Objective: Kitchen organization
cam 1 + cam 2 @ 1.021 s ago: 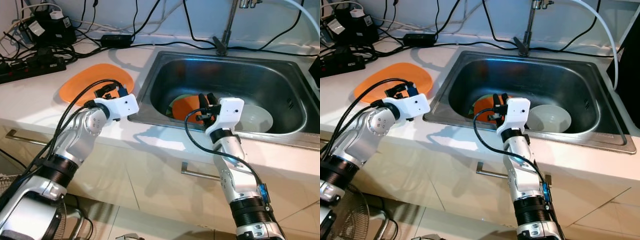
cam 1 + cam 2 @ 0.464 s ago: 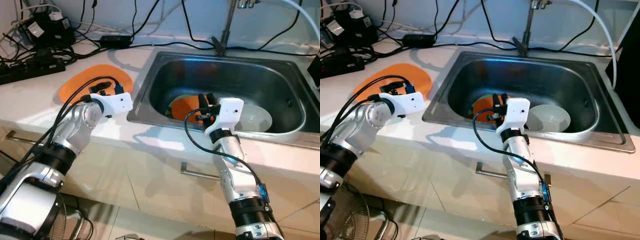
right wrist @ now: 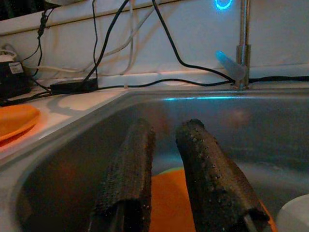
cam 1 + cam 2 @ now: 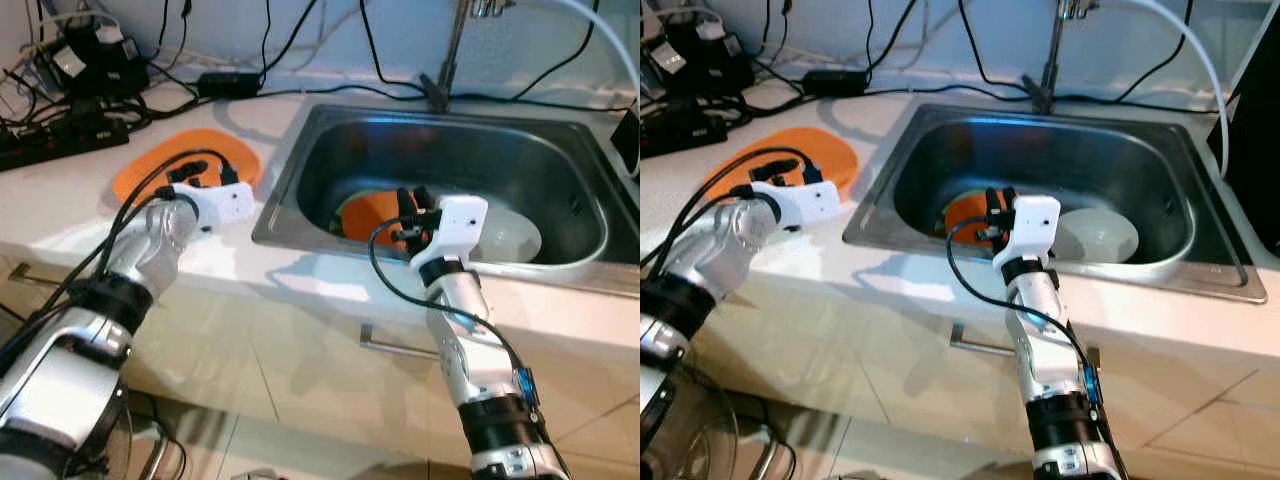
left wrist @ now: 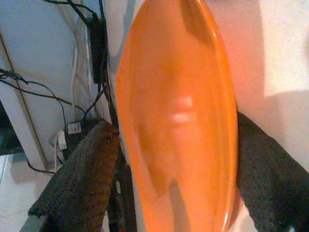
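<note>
Left claw [image 4: 207, 176] hovers w/ fingers [image 5: 79, 183] spread wide either side of the orange plate [image 4: 160, 165] lying flat on the white surface [image 4: 60, 200] beside the sink [image 4: 600, 215], likely lined up for a rim grab; no contact clear yet. Right claw [image 4: 410, 200] hangs over the sink basin, fingers [image 3: 128, 179] nearly together, holding nothing, just above a second orange dish [image 4: 370, 212], w/ a white bowl [image 4: 515, 235] beside it.
</note>
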Controlling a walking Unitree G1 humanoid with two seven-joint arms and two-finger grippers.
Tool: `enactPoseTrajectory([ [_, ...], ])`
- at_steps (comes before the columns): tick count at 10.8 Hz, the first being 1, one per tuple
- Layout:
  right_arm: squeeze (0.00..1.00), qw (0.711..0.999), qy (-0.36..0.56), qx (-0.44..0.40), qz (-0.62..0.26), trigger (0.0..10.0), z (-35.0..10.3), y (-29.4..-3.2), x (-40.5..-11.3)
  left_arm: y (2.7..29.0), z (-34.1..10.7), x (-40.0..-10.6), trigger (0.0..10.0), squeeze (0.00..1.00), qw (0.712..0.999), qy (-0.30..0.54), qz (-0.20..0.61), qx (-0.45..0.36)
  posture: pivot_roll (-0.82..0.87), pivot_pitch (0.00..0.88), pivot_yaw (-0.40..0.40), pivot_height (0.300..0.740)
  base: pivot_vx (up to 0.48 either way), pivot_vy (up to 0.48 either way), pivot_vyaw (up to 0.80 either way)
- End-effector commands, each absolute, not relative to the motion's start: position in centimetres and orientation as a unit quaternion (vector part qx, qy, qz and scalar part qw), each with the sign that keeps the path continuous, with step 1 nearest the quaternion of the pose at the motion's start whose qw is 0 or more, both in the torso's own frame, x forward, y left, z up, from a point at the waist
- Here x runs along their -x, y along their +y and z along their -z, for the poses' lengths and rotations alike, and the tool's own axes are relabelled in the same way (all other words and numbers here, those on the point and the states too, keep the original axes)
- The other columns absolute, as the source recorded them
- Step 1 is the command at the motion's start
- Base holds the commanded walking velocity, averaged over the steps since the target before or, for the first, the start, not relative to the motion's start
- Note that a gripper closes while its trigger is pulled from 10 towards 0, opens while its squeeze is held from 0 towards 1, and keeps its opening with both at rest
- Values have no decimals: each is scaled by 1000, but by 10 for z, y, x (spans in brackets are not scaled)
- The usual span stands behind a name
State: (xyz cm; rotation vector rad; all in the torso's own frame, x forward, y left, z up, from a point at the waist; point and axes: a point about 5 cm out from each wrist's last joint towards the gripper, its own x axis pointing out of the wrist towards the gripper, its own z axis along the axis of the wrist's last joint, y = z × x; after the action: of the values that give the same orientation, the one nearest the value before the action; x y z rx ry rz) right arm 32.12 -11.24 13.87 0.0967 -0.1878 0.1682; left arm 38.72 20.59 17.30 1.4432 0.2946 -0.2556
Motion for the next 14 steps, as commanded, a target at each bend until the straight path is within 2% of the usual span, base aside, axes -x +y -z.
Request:
enactPoseTrajectory([
  [1, 0, 991, -93, -51, -85, 10000, -142, -111, -324, 212, -163, -385, 0, 0, 724, 163, 120, -659, 76, 0, 49, 740, 0, 0, 0],
  [14, 0, 991, -87, -54, -84, 10000, -140, -112, -324, 203, -150, -382, 0, 0, 731, 158, 152, -646, 78, 0, 44, 740, 0, 0, 0],
])
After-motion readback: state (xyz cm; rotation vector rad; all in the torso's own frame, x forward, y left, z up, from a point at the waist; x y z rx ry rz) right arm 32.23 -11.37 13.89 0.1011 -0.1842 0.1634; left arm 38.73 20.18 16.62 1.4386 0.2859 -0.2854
